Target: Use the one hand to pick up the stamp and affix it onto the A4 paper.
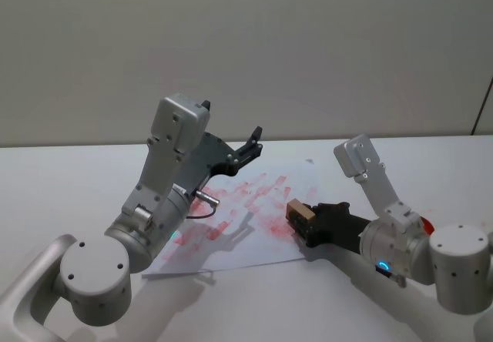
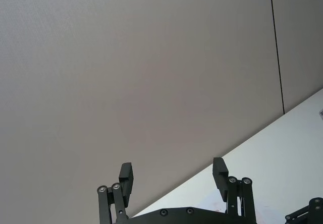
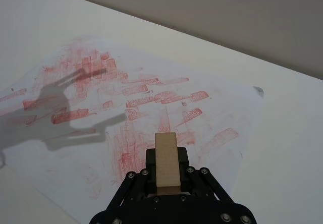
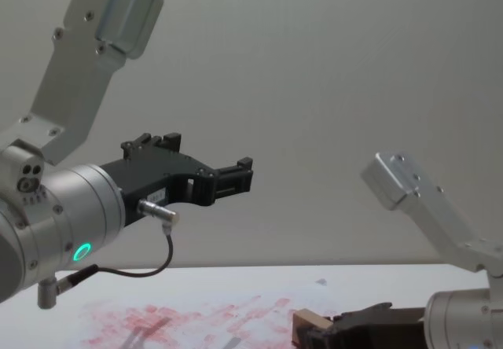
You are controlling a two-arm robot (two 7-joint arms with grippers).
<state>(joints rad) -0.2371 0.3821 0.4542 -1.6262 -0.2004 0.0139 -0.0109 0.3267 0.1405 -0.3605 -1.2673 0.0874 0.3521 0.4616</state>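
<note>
Pale wooden stamp (image 3: pixel 166 159) clamped in right tool (image 1: pixel 305 220).

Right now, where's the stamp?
Head view, right side: the stamp is clamped in the right pincer, low over the right edge of the paper.

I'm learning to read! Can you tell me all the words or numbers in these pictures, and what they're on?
No word or number can be read.
Red marks on the A4 paper: smeared bars, no letters legible.
The stamp in the right gripper: bare wood, no writing.
Tiny pale label on the left gripper: too small to read.
</note>
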